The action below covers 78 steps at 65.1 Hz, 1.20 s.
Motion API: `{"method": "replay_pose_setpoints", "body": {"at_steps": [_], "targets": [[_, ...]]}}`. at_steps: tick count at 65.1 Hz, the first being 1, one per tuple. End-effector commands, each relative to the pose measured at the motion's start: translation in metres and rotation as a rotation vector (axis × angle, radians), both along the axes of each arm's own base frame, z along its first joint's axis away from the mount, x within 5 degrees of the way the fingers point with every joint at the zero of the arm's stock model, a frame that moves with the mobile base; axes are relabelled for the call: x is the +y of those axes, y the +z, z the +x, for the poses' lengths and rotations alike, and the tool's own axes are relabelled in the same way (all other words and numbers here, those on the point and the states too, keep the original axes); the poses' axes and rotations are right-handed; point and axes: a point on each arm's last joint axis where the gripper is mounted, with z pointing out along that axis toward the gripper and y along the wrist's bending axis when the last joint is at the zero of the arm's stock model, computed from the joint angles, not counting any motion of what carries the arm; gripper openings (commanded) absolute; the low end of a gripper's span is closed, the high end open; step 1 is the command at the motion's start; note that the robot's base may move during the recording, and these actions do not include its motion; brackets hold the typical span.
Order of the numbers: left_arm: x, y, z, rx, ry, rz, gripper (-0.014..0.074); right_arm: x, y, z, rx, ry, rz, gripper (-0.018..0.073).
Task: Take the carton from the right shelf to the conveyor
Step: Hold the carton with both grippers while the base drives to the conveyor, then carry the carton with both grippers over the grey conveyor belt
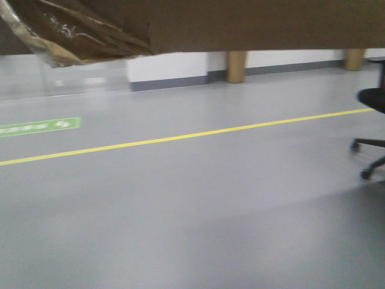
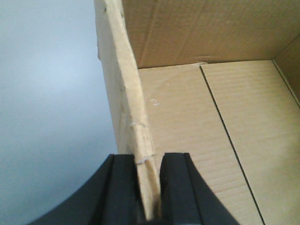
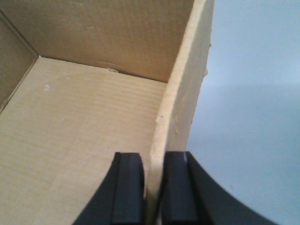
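I've got the carton (image 1: 258, 24) across the top of the front view, floor (image 1: 180, 229) below, floor line (image 1: 180, 137) crossing it, chair (image 1: 373, 102) at the right edge. Left gripper (image 2: 149, 178) straddles the carton's left wall, right gripper (image 3: 153, 173) the right wall, each with one finger inside.

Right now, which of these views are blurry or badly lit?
Front view: smeared throughout, the green floor sign unreadable, the carton dark in shadow. Left wrist view: the carton wall in the left gripper is sharp, the floor a featureless pale wash. Right wrist view: equally sharp at the right gripper.
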Motion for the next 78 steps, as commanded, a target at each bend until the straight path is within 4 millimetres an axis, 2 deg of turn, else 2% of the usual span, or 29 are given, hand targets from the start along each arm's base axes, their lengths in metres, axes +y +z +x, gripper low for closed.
{"method": "replay_pose_setpoints", "body": {"at_steps": [1,78], "targets": [[0.0052,0.0055,-0.0024,-0.049,0.019,0.029,-0.0009,-0.0056,0.0055,-0.0024,-0.063,-0.014,-0.023,-0.0069],[0.0056,0.0055,-0.0022,-0.051,0.022,0.032,-0.0009,-0.0055,0.0062,-0.0020,-0.071,-0.015,-0.019,-0.0069]]}}
